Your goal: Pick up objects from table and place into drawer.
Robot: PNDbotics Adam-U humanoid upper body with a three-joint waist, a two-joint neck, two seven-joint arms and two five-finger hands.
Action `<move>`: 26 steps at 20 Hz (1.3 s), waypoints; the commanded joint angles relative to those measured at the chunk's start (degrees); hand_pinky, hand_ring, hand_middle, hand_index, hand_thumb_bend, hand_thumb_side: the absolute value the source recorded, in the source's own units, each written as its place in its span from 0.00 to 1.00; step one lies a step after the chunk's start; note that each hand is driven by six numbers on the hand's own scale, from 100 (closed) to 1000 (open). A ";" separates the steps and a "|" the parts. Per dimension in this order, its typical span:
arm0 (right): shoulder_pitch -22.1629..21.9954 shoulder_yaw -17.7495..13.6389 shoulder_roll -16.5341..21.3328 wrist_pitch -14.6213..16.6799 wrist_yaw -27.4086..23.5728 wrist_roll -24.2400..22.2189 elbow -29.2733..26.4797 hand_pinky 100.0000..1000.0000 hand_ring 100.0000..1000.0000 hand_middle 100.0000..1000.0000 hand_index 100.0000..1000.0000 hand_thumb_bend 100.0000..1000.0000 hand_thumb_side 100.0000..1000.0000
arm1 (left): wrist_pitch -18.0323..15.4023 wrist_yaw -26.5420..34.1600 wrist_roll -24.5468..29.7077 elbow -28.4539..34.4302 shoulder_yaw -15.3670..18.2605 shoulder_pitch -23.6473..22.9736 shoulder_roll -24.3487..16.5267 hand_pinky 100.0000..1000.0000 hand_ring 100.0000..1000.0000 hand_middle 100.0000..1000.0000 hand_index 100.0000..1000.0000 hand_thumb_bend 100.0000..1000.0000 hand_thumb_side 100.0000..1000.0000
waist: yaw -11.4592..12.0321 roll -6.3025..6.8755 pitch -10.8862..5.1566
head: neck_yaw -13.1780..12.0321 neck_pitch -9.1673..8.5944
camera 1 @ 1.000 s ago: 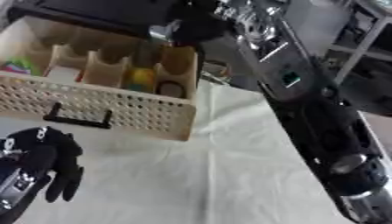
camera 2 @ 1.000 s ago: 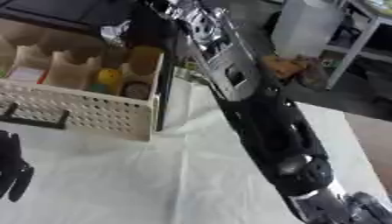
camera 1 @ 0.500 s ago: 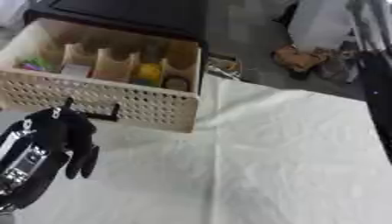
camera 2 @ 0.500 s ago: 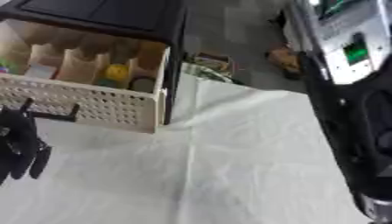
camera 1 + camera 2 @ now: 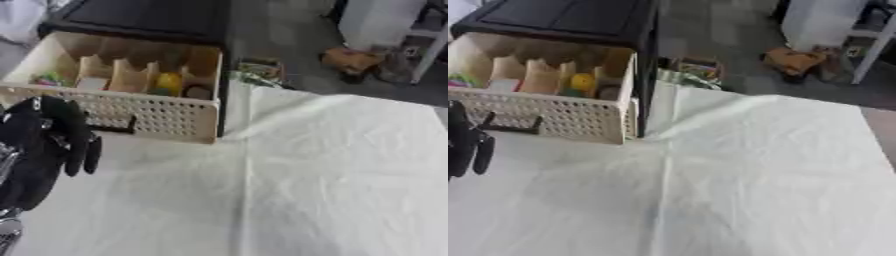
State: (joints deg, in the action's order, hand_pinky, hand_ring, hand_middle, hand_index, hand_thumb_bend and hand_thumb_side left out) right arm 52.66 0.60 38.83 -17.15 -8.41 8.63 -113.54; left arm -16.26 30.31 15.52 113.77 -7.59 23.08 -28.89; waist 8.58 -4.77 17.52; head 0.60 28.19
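The drawer (image 5: 131,117) stands pulled out at the upper left, a cream perforated box with a dark handle (image 5: 112,125) on its front, its long axis running left to right across the view and its open front facing down toward the robot. Inside, upright dividers split it into compartments; a yellow round thing (image 5: 169,82) sits in one near the right end, a dark round thing (image 5: 199,92) just beside it, and something green and pink (image 5: 50,79) at the far left. The white cloth (image 5: 332,170) spreads from the drawer front across the table, and no loose object shows on it (so by my reading the placing is done or close to it). The left hand (image 5: 54,145) hangs at the lower left just before the drawer front, fingers pointing down and relaxed, nothing in them. The right hand shows in neither view. If anything is left, the next move calls for finding another object outside this view, or pushing the drawer in by its front.
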 commanded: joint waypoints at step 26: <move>-19.87 -7.22 4.32 15.07 -2.83 11.19 -1.05 0.73 0.63 0.26 0.70 0.32 0.58 | -29.25 -54.78 -1.42 0.82 -2.44 -11.85 -28.33 0.17 0.24 0.39 0.71 0.01 0.34 | -3.89 4.00 -0.25 | -4.81 0.91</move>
State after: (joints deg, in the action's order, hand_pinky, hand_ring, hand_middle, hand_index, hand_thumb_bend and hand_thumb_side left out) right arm 32.32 -5.68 42.06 -3.08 -11.12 19.40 -113.65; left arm -45.71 -22.43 14.21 113.81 -9.79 11.01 -54.77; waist 4.64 -0.87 18.16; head -3.79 29.13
